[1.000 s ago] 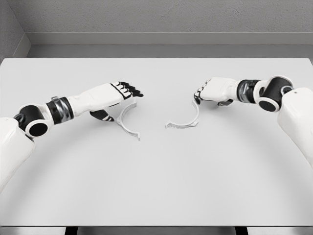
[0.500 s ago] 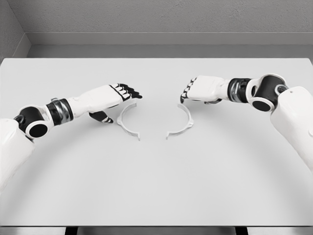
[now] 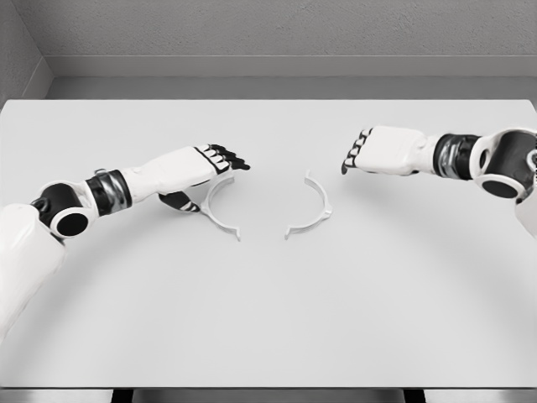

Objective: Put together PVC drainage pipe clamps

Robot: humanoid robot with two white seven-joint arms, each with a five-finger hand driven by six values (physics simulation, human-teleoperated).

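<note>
Change: right hand (image 3: 369, 151) is pulling back toward right of frame, fingers loose, holding nothing; right clamp half (image 3: 312, 207) is lying released on bench (image 3: 268, 319).
Left hand (image 3: 205, 164): hovering flat, fingers extended, over left clamp half (image 3: 216, 210).
Handling: thin, light, stiff arcs, likely slippery; pinching mid-arc looks best.

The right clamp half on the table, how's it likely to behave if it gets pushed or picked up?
The right clamp half is a thin open arc lying flat on the table, so it would probably slide or spin rather than roll. Its slim band suggests it is light and slightly springy. It sits low, likely awkward for the right robot hand to pinch.
</note>
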